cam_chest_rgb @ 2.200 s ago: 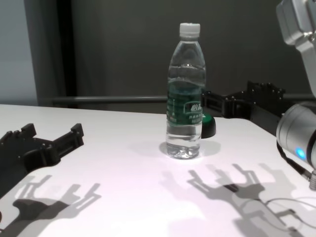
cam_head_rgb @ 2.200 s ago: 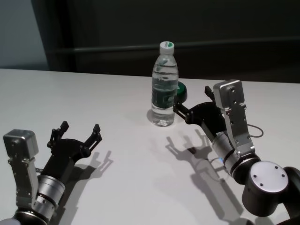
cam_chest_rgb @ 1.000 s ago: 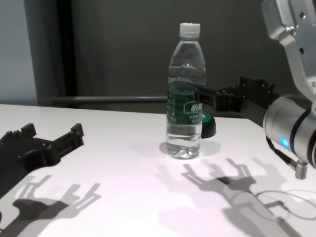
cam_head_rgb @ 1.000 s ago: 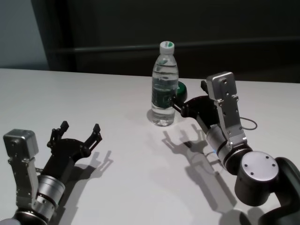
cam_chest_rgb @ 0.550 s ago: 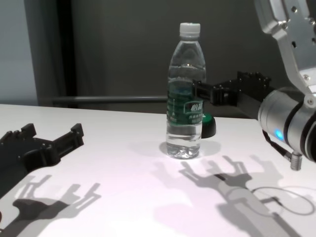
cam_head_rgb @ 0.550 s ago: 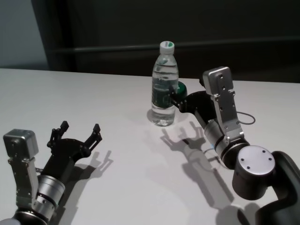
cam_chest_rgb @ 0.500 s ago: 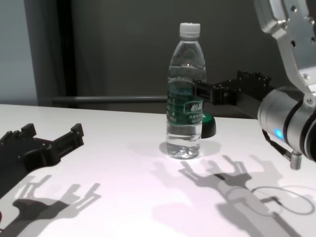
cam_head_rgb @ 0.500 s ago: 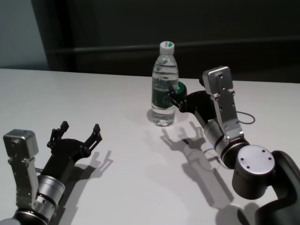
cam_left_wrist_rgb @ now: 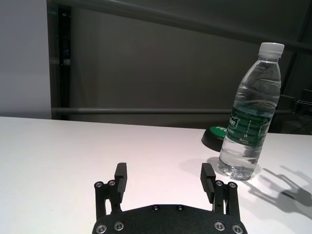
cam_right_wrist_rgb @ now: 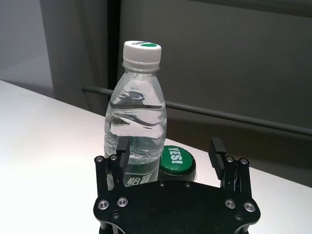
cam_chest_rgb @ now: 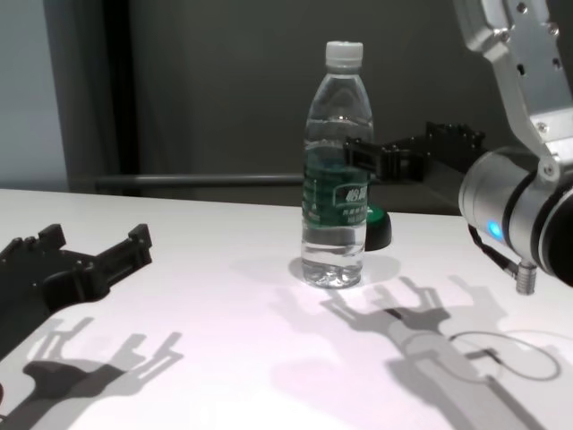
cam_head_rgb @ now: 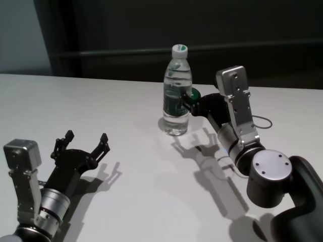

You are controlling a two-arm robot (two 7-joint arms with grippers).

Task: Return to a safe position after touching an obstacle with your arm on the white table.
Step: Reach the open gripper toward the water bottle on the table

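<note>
Right gripper [cam_head_rgb: 187, 104]: fingers held apart, nothing gripped; raised above the table [cam_head_rgb: 126, 151], reaching from the right toward the bottle [cam_head_rgb: 177, 92].
Right gripper contact: one fingertip [cam_chest_rgb: 357, 154] is seen at the bottle's right side at label height; touching or just short of it cannot be told.
Right wrist view: gripper [cam_right_wrist_rgb: 170, 151] seen with both fingers spread; bottle [cam_right_wrist_rgb: 136, 122] lies just past the one finger [cam_right_wrist_rgb: 122, 148], not between the two; button [cam_right_wrist_rgb: 178, 161] lies past the gap.
Left gripper [cam_head_rgb: 85, 141]: fingers spread, empty; parked low over the table's near left, well apart from the bottle.
Left wrist view: gripper [cam_left_wrist_rgb: 165, 178] with open jaws, bottle [cam_left_wrist_rgb: 249, 114] far off.
Bottle: upright on the table, far centre; clear, white cap, dark green label band, water inside.
Bottle vs right gripper: bottle is to the left of the gripper tips, outside the jaws.
Button: small black dome with green top [cam_chest_rgb: 376, 226], marked "YES!", on the table just behind and right of the bottle, under the right gripper.
Table: white, smooth; gripper shadows are cast on it.
Cable [cam_head_rgb: 260, 122]: thin loop seen beside the right forearm.
Counts: bottle 1; button 1; grippers 2, both open.
</note>
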